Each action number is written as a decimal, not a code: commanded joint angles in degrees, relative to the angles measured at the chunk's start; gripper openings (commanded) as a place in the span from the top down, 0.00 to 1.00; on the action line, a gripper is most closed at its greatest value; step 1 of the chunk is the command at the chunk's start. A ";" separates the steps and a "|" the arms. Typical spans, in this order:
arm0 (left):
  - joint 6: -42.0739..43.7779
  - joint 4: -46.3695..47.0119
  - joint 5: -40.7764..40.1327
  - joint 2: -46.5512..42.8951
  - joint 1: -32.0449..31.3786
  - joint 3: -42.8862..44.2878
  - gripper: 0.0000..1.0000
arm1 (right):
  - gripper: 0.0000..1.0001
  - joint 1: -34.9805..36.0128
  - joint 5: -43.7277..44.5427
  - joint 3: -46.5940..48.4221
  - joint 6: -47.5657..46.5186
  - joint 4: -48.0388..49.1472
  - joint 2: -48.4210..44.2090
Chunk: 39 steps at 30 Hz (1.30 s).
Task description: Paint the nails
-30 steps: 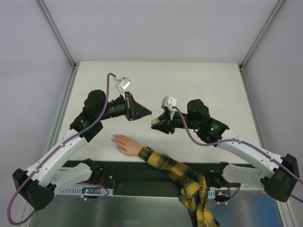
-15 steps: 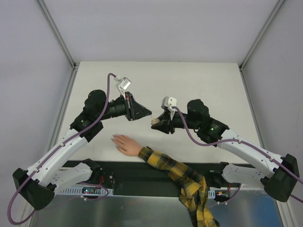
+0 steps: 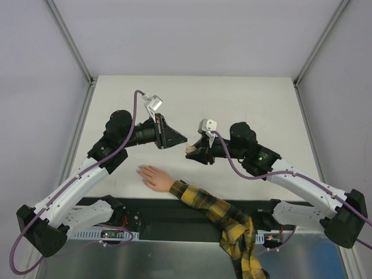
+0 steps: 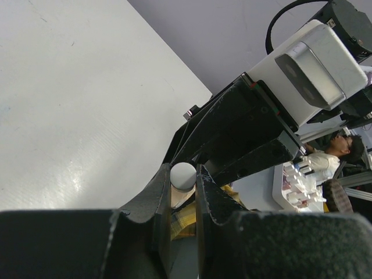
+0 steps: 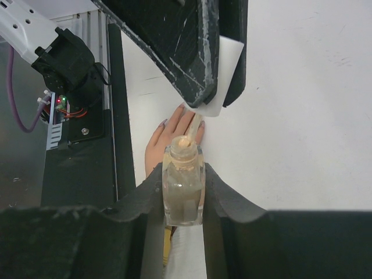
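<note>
A small flesh-coloured hand (image 3: 154,176) lies flat on the table at the end of a yellow-and-black plaid sleeve (image 3: 215,212). Its nails (image 3: 140,170) are tiny and point left. The hand also shows in the right wrist view (image 5: 168,145), below the bottle. My right gripper (image 3: 195,152) is shut on a clear nail polish bottle (image 5: 183,186) of beige polish, held above the table. My left gripper (image 3: 179,139) is shut on the white brush cap (image 5: 225,70). The brush stem (image 5: 196,123) reaches down to the bottle's open neck. The cap's round end shows between my left fingers (image 4: 183,174).
A black strip (image 3: 145,204) runs along the table's near edge under the sleeve. Metal frame posts (image 3: 70,40) stand at the back corners. Grey walls enclose the white table (image 3: 244,99).
My left arm has shifted very slightly to the right. The right arm, the bottle and the hand have not moved.
</note>
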 commanded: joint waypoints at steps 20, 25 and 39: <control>0.18 2.05 1.77 1.42 -1.99 -0.79 1.00 | 1.00 0.29 0.00 1.15 -0.74 4.32 -1.38; 0.61 2.05 0.63 1.33 -3.13 -1.67 1.00 | 1.00 0.38 1.23 1.50 0.14 4.32 -1.20; 9.49 -0.59 -9.39 2.65 -10.78 -3.86 1.00 | 1.00 0.29 5.27 5.28 3.83 4.94 -1.90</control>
